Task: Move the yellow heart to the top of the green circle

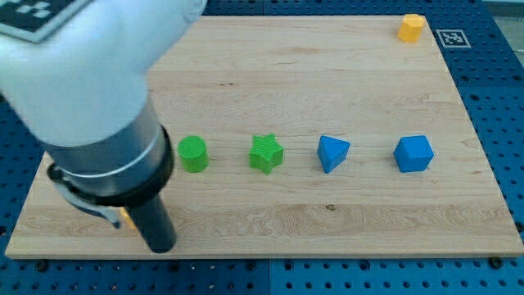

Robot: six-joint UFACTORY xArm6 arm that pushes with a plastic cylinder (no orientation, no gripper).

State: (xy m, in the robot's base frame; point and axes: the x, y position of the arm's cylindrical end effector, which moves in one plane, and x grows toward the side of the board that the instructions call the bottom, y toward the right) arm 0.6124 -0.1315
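Note:
The green circle (193, 154) stands on the wooden board (327, 74), left of centre. My arm covers the view's left side. The dark rod comes down below and left of the green circle, and my tip (160, 247) is near the board's bottom edge, apart from the circle. A small yellow sliver (127, 218) shows just left of the rod, mostly hidden by the arm; its shape cannot be made out. A yellow block (411, 27) sits at the board's top right corner; its shape is unclear.
A green star (266, 154), a blue triangle (332, 153) and a blue block (413, 153) stand in a row to the right of the green circle. A blue pegboard (499, 123) surrounds the board.

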